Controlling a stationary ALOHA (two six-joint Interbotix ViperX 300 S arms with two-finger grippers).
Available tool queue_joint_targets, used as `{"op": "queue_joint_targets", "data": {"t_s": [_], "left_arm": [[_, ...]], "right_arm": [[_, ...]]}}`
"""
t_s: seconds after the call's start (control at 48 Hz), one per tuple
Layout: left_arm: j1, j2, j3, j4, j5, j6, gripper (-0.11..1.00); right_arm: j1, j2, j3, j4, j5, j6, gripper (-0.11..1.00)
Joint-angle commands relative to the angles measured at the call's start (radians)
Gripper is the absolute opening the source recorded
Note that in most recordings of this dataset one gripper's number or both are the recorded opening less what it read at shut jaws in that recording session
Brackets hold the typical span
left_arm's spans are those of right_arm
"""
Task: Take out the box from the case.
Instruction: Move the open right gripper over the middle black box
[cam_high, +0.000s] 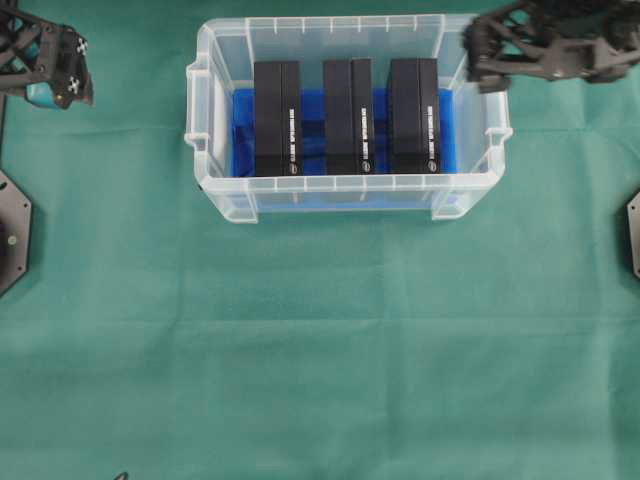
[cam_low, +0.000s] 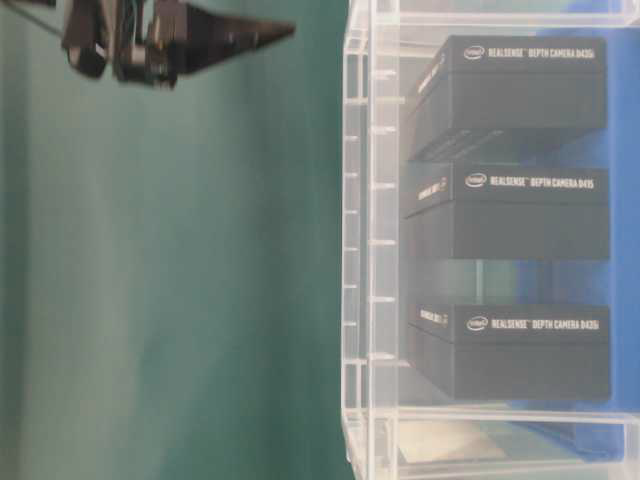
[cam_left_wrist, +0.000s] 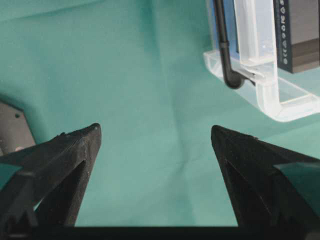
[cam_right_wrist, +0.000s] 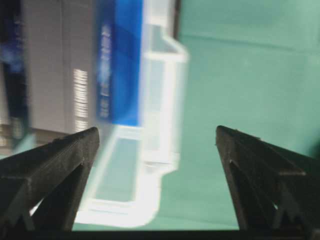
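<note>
The case (cam_high: 345, 183) is a clear plastic bin at the back middle of the green cloth, with a blue lining (cam_high: 245, 130). Three black boxes stand side by side inside it: left (cam_high: 277, 117), middle (cam_high: 348, 115) and right (cam_high: 414, 115). My left gripper (cam_high: 72, 80) hovers far left of the case, open and empty. In its wrist view the gripper (cam_left_wrist: 156, 131) is over bare cloth, with a case corner (cam_left_wrist: 260, 85) at top right. My right gripper (cam_high: 478, 55) hangs open over the case's right end. Its wrist view is blurred, showing the gripper (cam_right_wrist: 157, 131) above the case handle (cam_right_wrist: 150, 150).
Green cloth (cam_high: 320, 360) covers the whole table in front of the case. Black arm base plates sit at the left edge (cam_high: 12, 230) and right edge (cam_high: 632, 230). A thin black hook-shaped rod (cam_left_wrist: 224, 45) runs along the case wall in the left wrist view.
</note>
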Motion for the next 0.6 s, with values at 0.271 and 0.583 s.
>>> {"op": "queue_joint_targets", "data": {"t_s": [0.271, 0.583], "left_arm": [[0.005, -0.009, -0.015, 0.0, -0.003, 0.003, 0.92], [0.005, -0.018, -0.008, 0.0, -0.002, 0.005, 0.92]], "right_arm": [[0.054, 0.189, -0.233, -0.005, -0.021, 0.002, 0.94], [0.081, 0.331, -0.407, -0.005, -0.051, 0.002, 0.94]]}}
